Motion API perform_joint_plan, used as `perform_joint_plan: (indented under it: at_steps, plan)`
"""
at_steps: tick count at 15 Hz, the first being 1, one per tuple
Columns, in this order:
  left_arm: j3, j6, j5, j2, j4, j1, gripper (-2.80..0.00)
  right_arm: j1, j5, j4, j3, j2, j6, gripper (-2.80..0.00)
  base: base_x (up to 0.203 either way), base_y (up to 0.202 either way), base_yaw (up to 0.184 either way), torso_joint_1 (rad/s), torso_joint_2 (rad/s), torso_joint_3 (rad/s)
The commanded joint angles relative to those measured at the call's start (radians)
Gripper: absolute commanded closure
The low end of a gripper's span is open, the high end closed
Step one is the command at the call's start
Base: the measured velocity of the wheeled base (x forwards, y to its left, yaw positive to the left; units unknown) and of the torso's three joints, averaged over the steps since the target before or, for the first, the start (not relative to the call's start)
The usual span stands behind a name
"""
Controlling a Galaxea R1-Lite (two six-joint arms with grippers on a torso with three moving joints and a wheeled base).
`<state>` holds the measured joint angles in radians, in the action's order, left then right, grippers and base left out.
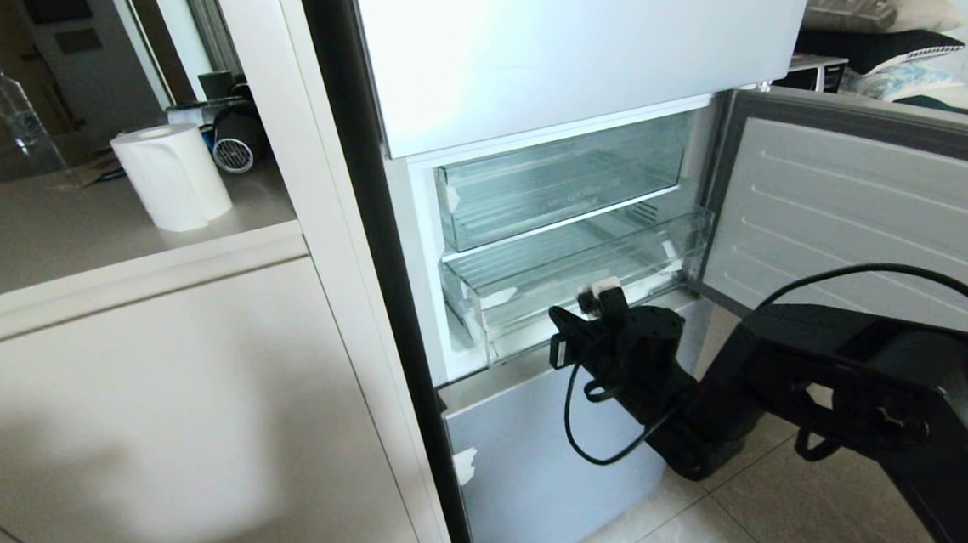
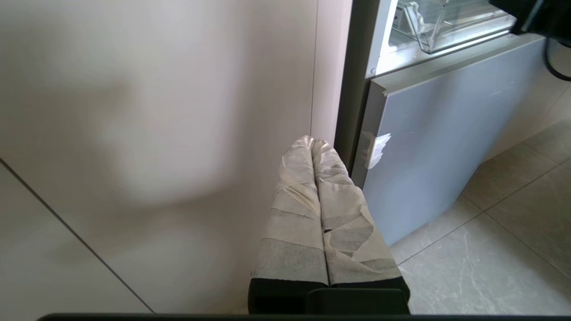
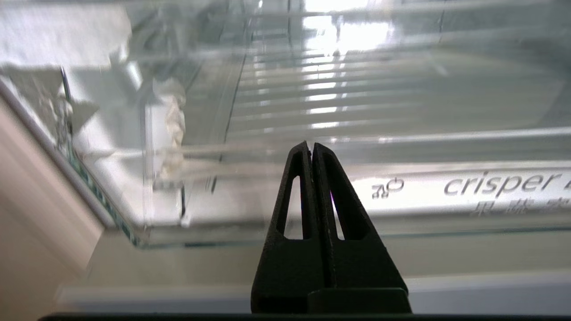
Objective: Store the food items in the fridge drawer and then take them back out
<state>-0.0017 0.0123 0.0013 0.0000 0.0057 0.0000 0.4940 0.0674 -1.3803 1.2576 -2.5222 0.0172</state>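
From the head camera, the right claw (image 1: 593, 302) sits pinched shut, empty, at the fridge drawer (image 1: 578, 278) front lip. The left claw (image 2: 314, 147) hangs closed beside the cabinet. Up close, the drawer (image 3: 357, 133) looks empty; better to hook the lip squarely and pull straight. No food shows.

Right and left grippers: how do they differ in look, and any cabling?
The right gripper has bare black tapering fingers with long slots cut through them. A black cable loops along its black arm. The left gripper has black bases, with its fingers wrapped in pale, wrinkled tape.
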Motion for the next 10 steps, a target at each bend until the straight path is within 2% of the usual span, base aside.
perform_joint_plan:
  at_steps: [1, 3, 5, 7, 10]
  plan:
    - [0.0, 0.0, 0.002, 0.0, 0.0, 0.0, 0.0, 0.001, 0.002, 0.069, 0.235, -0.112, 0.002, 0.0, 0.0, 0.0, 0.0, 0.0, 0.0, 0.0]
    - [0.0, 0.0, 0.0, 0.0, 0.0, 0.0, 0.0, 0.005, 0.01, 0.13, 0.365, -0.155, 0.004, 0.0, 0.0, 0.0, 0.0, 0.0, 0.0, 0.0]
    - [0.0, 0.0, 0.0, 0.0, 0.0, 0.0, 0.0, 0.011, 0.019, 0.126, 0.342, -0.125, 0.011, 0.0, 0.0, 0.0, 0.0, 0.0, 0.0, 0.0]
    - [0.0, 0.0, 0.0, 0.0, 0.0, 0.0, 0.0, 0.02, 0.021, 0.084, 0.167, -0.043, 0.026, 0.0, 0.0, 0.0, 0.0, 0.0, 0.0, 0.0]
    - [0.0, 0.0, 0.0, 0.0, 0.0, 0.0, 0.0, 0.047, 0.013, -0.026, -0.316, 0.166, 0.043, 0.0, 0.0, 0.0, 0.0, 0.0, 0.0, 0.0]
